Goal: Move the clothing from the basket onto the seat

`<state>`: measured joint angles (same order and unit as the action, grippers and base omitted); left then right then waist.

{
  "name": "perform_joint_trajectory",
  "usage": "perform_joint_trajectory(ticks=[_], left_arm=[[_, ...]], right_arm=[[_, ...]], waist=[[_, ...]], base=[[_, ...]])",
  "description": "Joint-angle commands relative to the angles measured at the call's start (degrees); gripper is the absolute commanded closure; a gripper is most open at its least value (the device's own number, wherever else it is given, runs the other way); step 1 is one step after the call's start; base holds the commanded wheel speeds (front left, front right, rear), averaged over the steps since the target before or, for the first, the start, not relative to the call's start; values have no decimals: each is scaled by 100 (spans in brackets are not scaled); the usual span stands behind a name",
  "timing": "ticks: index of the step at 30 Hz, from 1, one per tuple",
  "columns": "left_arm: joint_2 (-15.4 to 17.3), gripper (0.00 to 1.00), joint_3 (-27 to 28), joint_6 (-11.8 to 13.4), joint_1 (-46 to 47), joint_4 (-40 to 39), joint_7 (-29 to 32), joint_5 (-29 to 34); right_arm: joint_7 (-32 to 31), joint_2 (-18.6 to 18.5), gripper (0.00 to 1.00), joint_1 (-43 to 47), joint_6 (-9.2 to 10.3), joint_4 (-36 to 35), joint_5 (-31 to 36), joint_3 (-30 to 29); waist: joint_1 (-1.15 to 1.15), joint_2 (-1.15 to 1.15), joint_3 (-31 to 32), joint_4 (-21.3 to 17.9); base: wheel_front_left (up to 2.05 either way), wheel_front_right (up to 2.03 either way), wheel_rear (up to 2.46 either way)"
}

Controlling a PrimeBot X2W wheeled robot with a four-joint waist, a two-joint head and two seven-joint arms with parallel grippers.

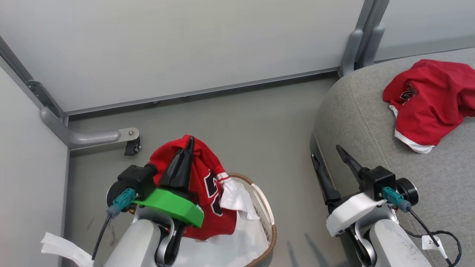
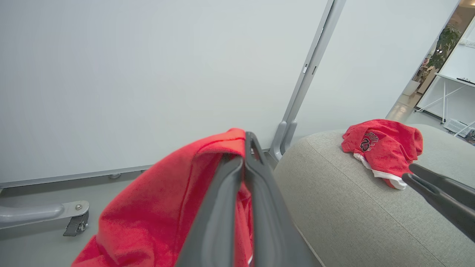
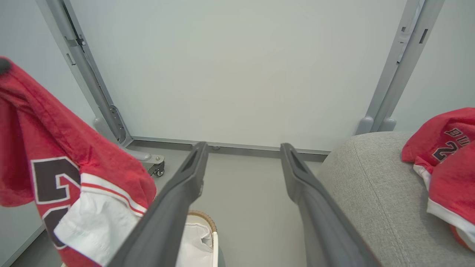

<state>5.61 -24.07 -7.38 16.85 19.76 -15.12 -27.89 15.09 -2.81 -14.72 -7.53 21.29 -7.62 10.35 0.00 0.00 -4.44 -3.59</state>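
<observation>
My left gripper (image 1: pixel 189 142) is shut on a red jersey (image 1: pixel 207 193) with a dark number and white striped trim, held up above the basket (image 1: pixel 268 207). In the left wrist view the closed fingers (image 2: pixel 256 178) pinch the jersey's (image 2: pixel 159 211) top fold. A white fold of fabric (image 3: pixel 92 222) hangs under the trim, and the white liner (image 1: pixel 237 248) fills the basket. My right gripper (image 1: pixel 326 152) stands open and holds nothing at the seat's (image 1: pixel 356 122) left edge; its spread tips (image 3: pixel 243 147) point at the wall. A second red garment (image 1: pixel 430 100) lies crumpled on the seat.
Pale wall panels with grey metal posts (image 1: pixel 362 40) close off the back and left. A caster foot (image 1: pixel 130 142) stands on the grey floor behind the basket. Bare floor (image 1: pixel 259 129) separates basket and seat. A white strip (image 1: pixel 63 246) lies at the lower left.
</observation>
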Motion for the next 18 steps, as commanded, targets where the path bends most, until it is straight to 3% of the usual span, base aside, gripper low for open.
perform_joint_trajectory(ticks=[1,9,18], left_arm=[[-14,100,64,-11,121,-132,-4,72],[-93,100,296,-11,343,-696,-4,230],[-182,100,30,-11,510,-919,-4,133]], right_arm=[[13,-23,0,104,8,25,-25,32],[13,-22,0,226,8,40,-26,474],[13,-20,0,-114,8,-18,-171,1595]], waist=[[0,0,122,15],[0,0,250,54],[0,0,197,231]], base=[[0,0,0],[0,0,0],[0,0,0]])
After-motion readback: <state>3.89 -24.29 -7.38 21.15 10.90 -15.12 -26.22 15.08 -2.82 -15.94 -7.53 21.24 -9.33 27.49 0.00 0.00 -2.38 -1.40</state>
